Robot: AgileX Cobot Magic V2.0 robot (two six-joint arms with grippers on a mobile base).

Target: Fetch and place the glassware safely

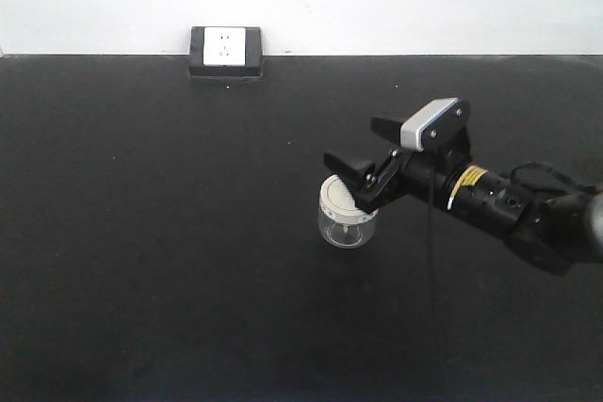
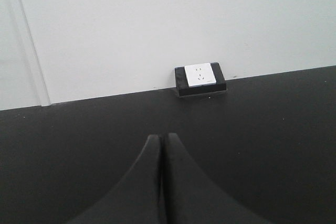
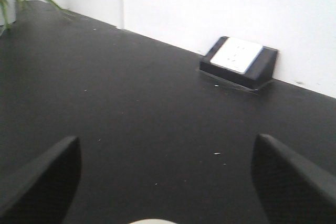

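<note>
The right gripper (image 1: 369, 168) was wide open, holding nothing, positioned over the jar (image 1: 346, 216), which stood on the black table (image 1: 170, 233). The left gripper (image 2: 161, 145) was fully closed and empty.

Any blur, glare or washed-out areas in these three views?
Front view: sharp, white wall overexposed, small clear glass jar with cream-white lid readable. Left wrist view: soft, evenly lit; shut left tool slightly defocused. Right wrist view: blurred overall; open right tool fingers fuzzy.
</note>
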